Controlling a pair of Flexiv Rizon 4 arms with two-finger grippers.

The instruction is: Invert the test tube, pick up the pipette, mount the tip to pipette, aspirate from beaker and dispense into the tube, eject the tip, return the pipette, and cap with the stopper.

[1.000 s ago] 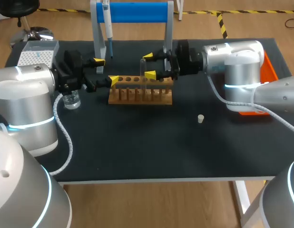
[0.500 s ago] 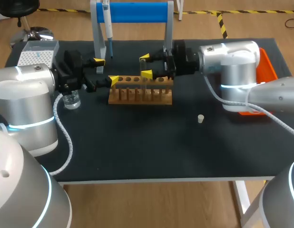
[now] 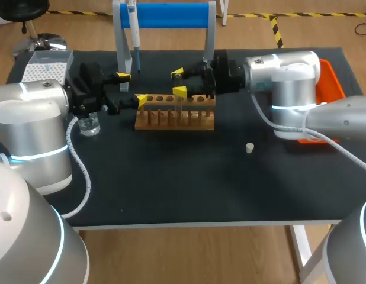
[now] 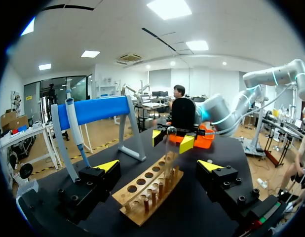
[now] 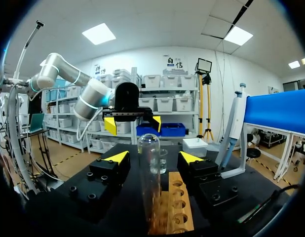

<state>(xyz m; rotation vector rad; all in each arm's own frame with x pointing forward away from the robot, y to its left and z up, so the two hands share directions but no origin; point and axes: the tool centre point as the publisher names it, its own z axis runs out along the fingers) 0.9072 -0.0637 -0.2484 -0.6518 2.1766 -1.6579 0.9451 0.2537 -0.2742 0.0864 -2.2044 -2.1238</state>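
Straddling clear dome-topped test tube (image 5: 149, 170), right gripper (image 5: 153, 157) spread, left gripper (image 4: 158, 166) spread at wooden rack (image 4: 140, 187)

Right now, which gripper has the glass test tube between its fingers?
The right gripper: the test tube stands between its open fingers; the left gripper sits at the wooden rack's far end.

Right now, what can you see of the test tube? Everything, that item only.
The test tube is clear glass and looks empty. It stands upright in the wooden rack, near the rack's middle, with its rounded closed end up and its mouth down in a hole. There is no stopper on it. The right gripper is open and flanks it at about its upper half, with a gap on each side. Only the rack touches it.
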